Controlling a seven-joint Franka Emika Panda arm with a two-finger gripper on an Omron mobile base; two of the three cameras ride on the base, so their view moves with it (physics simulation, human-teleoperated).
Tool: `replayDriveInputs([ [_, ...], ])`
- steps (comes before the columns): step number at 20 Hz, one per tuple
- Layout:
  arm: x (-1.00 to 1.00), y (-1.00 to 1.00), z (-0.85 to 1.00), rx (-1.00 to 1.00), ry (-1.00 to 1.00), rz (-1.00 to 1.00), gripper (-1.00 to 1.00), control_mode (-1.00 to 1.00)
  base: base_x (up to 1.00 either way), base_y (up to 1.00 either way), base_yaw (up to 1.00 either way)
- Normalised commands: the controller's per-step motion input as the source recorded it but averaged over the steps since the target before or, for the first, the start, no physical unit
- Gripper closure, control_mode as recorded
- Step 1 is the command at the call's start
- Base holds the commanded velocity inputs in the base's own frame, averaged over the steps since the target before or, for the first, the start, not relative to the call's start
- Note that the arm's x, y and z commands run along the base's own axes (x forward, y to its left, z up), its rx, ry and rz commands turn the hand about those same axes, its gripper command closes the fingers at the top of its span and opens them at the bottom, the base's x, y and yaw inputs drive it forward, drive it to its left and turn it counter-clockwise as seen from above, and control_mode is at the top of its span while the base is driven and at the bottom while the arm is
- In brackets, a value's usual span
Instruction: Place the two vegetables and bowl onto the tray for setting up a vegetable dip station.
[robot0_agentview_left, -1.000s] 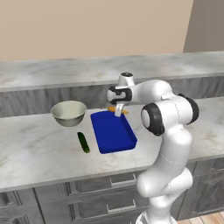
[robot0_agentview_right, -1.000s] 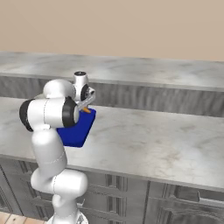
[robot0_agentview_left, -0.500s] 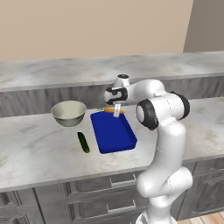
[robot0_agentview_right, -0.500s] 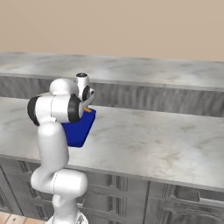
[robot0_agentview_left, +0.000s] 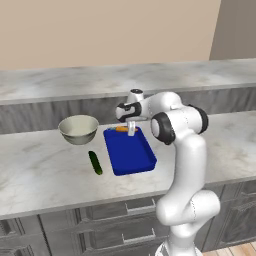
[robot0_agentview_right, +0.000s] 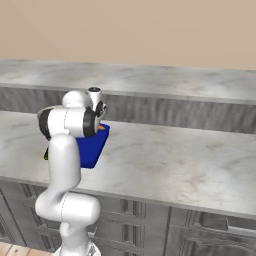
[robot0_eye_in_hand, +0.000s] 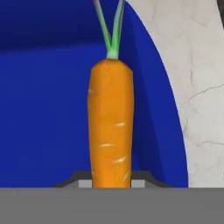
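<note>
While the pincer (robot0_agentview_left: 132, 131) grips the carrot (robot0_eye_in_hand: 110, 124) over the tray's (robot0_agentview_left: 131, 155) far end — placing underway — next calls for lowering, opening; cucumber (robot0_agentview_left: 95, 162) and bowl (robot0_agentview_left: 78, 128) wait on the surface.

Simulated kitchen, long grey marble counter (robot0_agentview_left: 45, 175), drawer fronts with handles (robot0_agentview_left: 125, 235) beneath, raised back ledge (robot0_agentview_right: 165, 82), beige wall (robot0_agentview_left: 100, 30)
</note>
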Motion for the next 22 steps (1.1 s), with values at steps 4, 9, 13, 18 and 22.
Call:
replayDriveInputs([
  [4,0.24,0.00,-0.16,0.00,0.00,0.11,1.00,-1.00,0.00,0.00,0.00],
  [9,0.19,0.00,-0.14,0.00,0.00,0.08,1.00,-1.00,0.00,0.00,0.00],
  [13,0.16,0.00,-0.15,0.00,0.00,0.05,1.00,-1.00,0.00,0.00,0.00],
  [18,0.03,0.00,-0.02,0.00,0.00,0.02,1.00,-1.00,0.00,0.00,0.00],
  [22,0.00,0.00,0.00,0.00,0.00,0.00,-1.00,-1.00,0.00,0.00,0.00],
])
